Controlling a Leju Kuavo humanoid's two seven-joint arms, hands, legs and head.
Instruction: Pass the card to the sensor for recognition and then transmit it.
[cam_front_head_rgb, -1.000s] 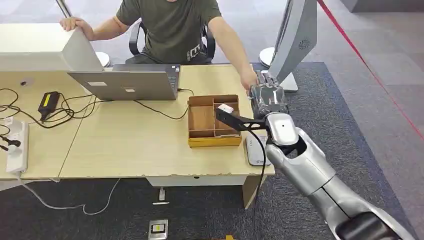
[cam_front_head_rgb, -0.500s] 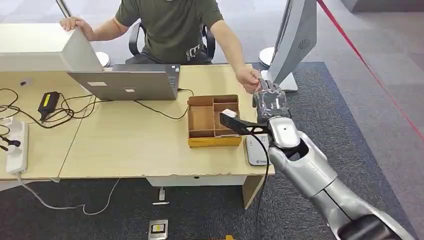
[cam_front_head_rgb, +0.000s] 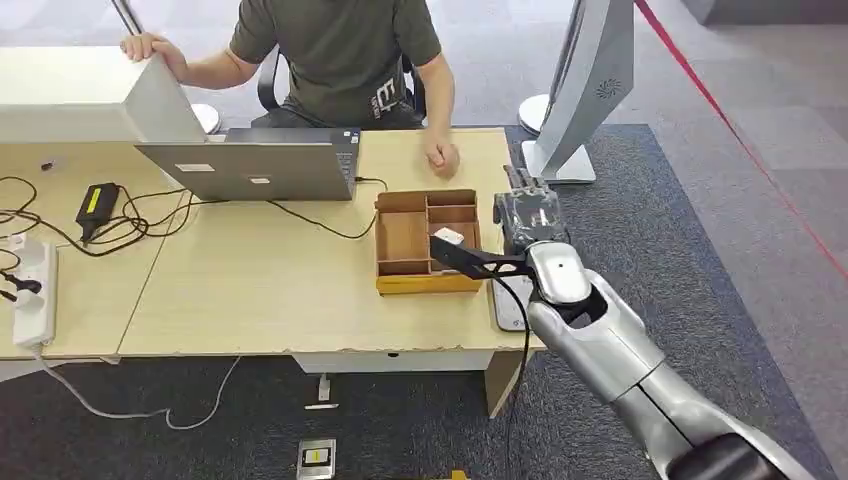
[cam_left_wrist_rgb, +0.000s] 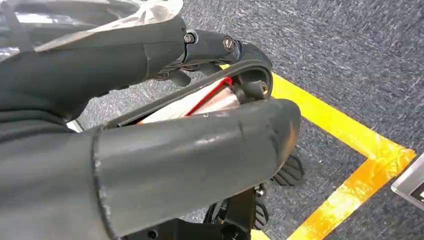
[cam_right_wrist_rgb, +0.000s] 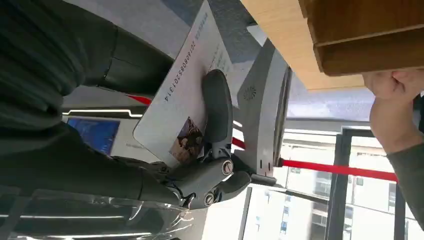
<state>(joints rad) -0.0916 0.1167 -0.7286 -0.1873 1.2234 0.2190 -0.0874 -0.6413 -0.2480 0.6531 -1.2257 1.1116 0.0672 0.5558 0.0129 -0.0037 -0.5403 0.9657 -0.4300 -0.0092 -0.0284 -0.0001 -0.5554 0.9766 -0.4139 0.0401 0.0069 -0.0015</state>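
Since the earlier frame, the person's hand has drawn back from the right hand, now well apart at 10 o'clock. The right hand's fingers (cam_right_wrist_rgb: 216, 107) pinch the card (cam_right_wrist_rgb: 186, 95) beside the wooden tray (cam_front_head_rgb: 425, 285) on the counter (cam_front_head_rgb: 260, 285). Whether the left hand (cam_left_wrist_rgb: 150, 150) is open or closed is unclear.

You are looking at what seems an office: a wooden desk (cam_front_head_rgb: 250, 290) on grey carpet (cam_front_head_rgb: 700, 230), a laptop (cam_front_head_rgb: 255, 168) and power strip (cam_front_head_rgb: 32, 290) on it.

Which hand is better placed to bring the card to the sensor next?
Right. The right hand already holds the card and is raised over the desk near the white reader. The left hand looks down at carpet, away from the desk.
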